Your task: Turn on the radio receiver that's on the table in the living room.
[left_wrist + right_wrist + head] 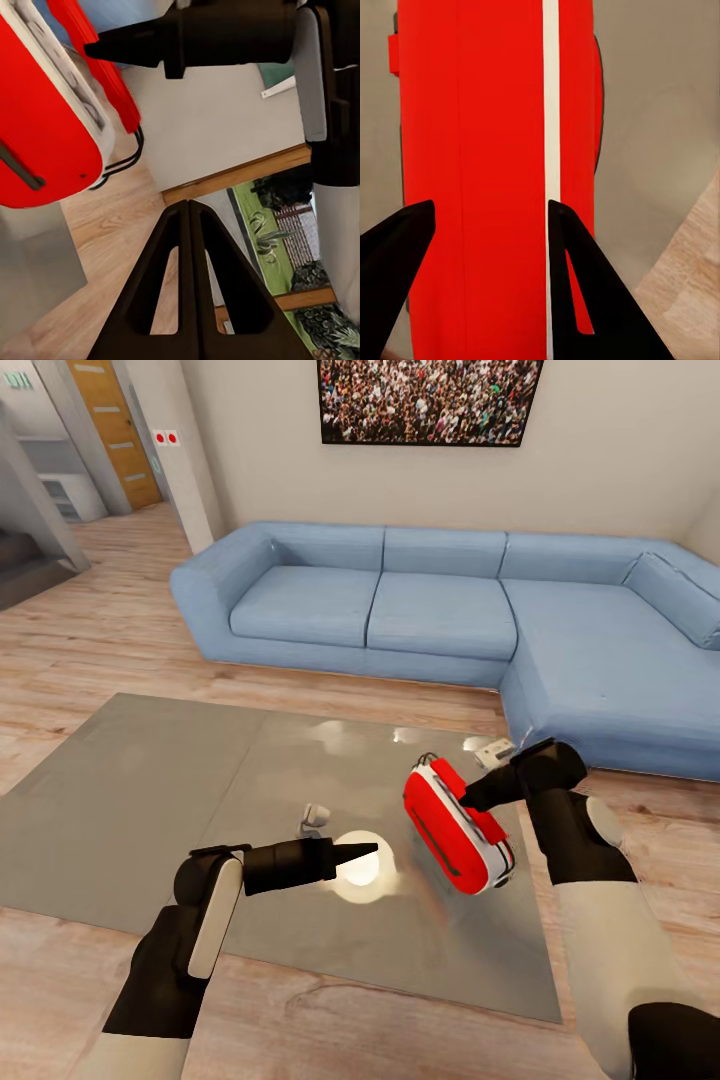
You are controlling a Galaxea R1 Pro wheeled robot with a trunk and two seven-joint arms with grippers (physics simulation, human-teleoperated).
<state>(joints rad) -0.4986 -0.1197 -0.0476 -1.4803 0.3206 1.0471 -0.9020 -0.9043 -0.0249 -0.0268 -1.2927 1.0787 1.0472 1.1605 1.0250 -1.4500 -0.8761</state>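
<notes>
Two fingers of my right gripper [491,225] spread wide around the radio receiver [455,825], clamped on its red body, holding it tilted above the table [150,790] near the right edge. My left gripper [360,849] points toward it with fingers pressed together, over the table's front half. Blue sofa [440,610] sits beyond the far edge.

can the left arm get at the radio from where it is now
Probably yes. The left gripper, fingers together, points toward the radio receiver, which the right gripper holds tilted above the table. Nothing sits in the gap between them; the left wrist view shows the radio close ahead.
</notes>
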